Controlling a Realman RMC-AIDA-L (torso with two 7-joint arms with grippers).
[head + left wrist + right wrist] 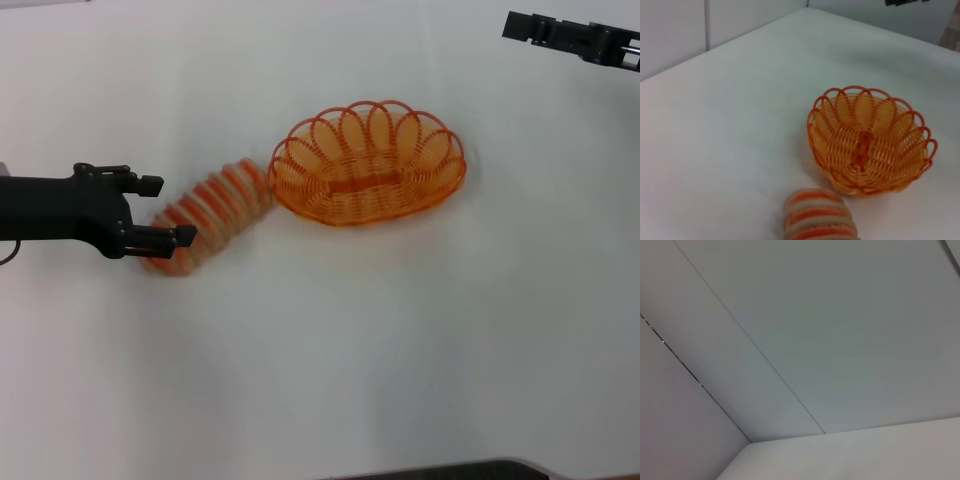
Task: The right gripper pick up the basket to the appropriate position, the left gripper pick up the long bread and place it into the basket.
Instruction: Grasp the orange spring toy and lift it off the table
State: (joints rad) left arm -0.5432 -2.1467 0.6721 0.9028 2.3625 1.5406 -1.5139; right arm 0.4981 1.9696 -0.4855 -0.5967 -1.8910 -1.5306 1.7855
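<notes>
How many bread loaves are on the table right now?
1. The long bread lies on the table just left of the basket, its near end under the open left gripper fingers. None shows in the basket.

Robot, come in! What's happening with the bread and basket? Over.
Left tool open above long bread's near end. Bread on table, touching the empty basket. Right tool far off, idle. Path open.

A lab-like test bench: bare white table point(400, 340) against plain white wall panels point(840, 315).
</notes>
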